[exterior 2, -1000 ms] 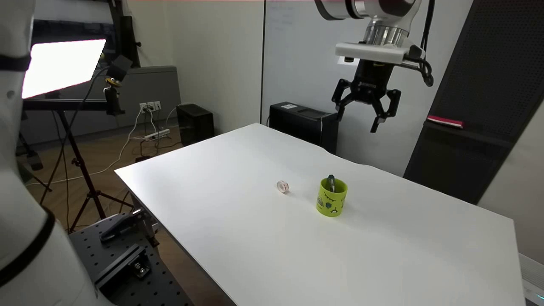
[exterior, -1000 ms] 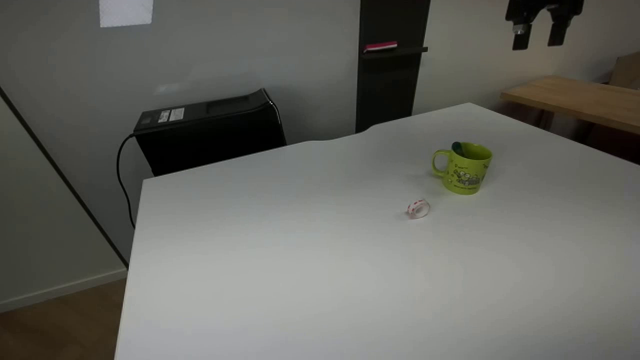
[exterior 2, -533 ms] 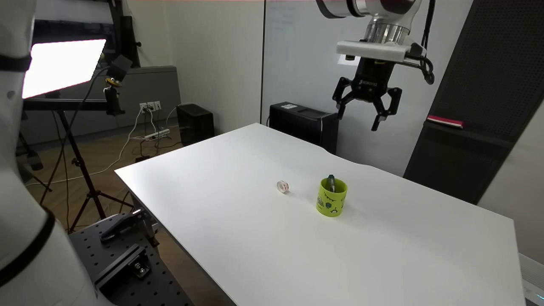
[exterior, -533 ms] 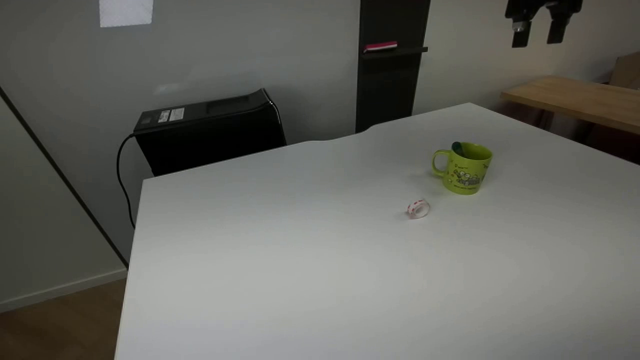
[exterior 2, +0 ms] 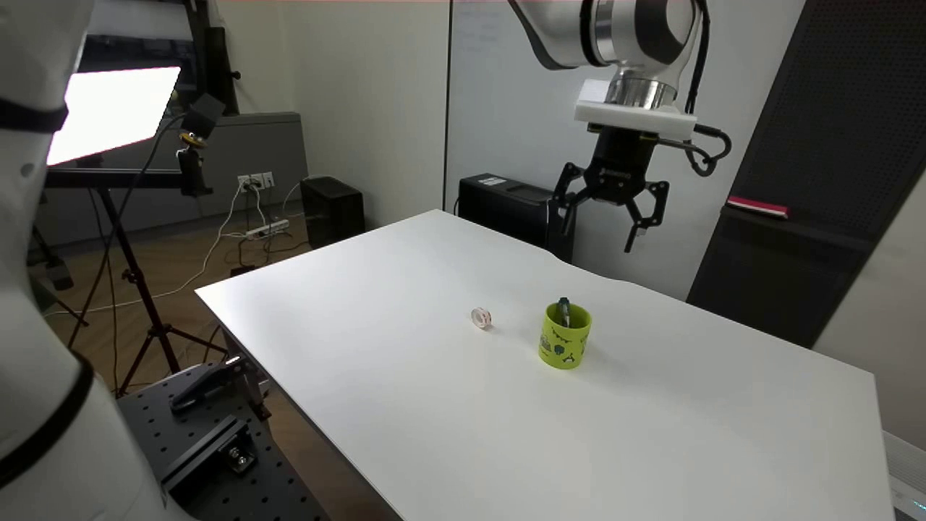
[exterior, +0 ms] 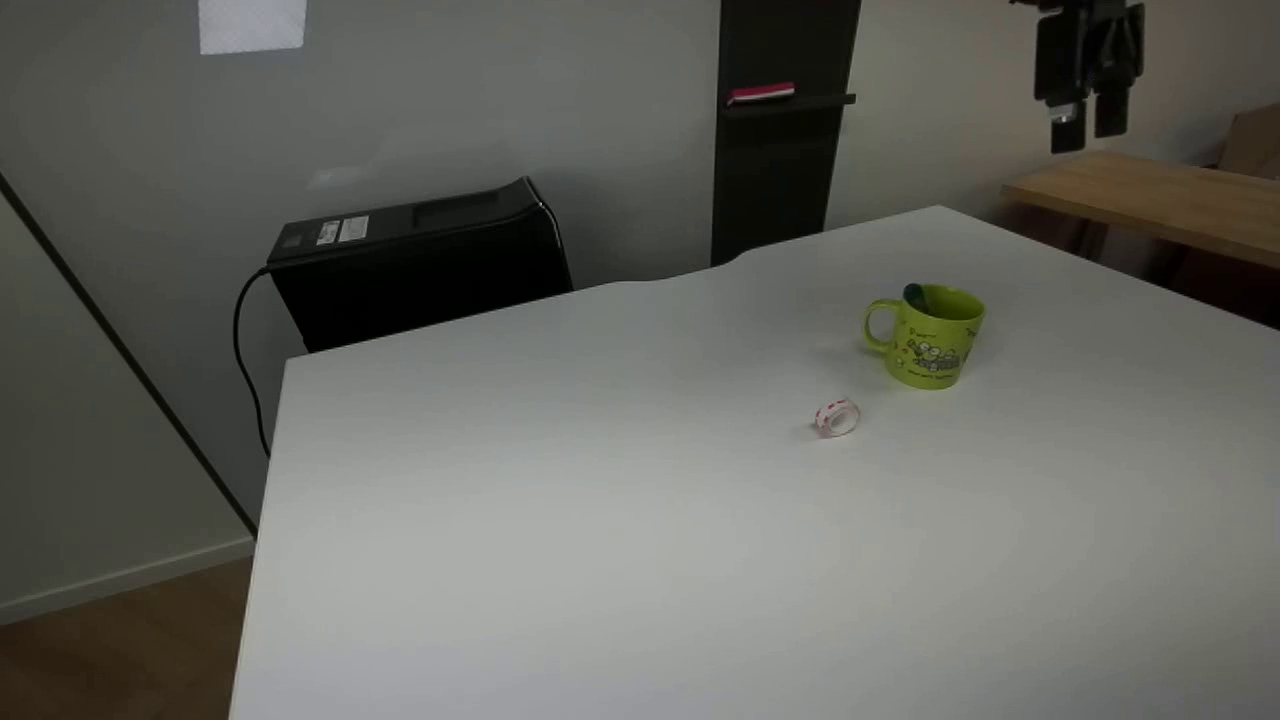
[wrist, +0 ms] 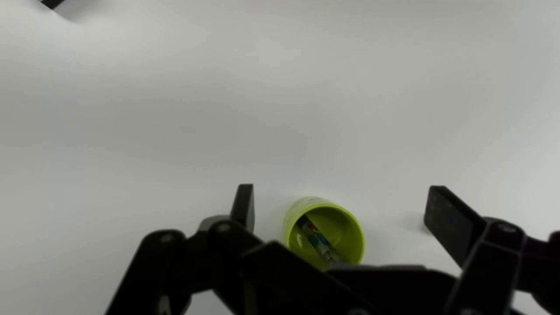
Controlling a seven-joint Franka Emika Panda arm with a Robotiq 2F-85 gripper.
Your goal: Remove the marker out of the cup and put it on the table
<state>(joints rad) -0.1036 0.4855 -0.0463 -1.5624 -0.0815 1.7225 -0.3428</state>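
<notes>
- The gripper (exterior 2: 598, 238) hangs well above the cup (exterior 2: 561, 349), fingertips pointing down and not touching it; in both exterior views it shows above the cup and toward its right.
- Its fingers (wrist: 450, 225) are spread wide; in the wrist view one shows left of the cup and one right of it, both apart from it.
- The wrist (exterior 2: 640, 94), a silver collar, sits higher over the cup, with a white block (exterior 2: 636, 120) between collar and gripper.
- The arm (exterior 2: 563, 32) slants down to the wrist, well above the cup.
- The arm's lower part (exterior 2: 36, 434), white with black bands, stands well apart from the cup, to its left in an exterior view.
</notes>
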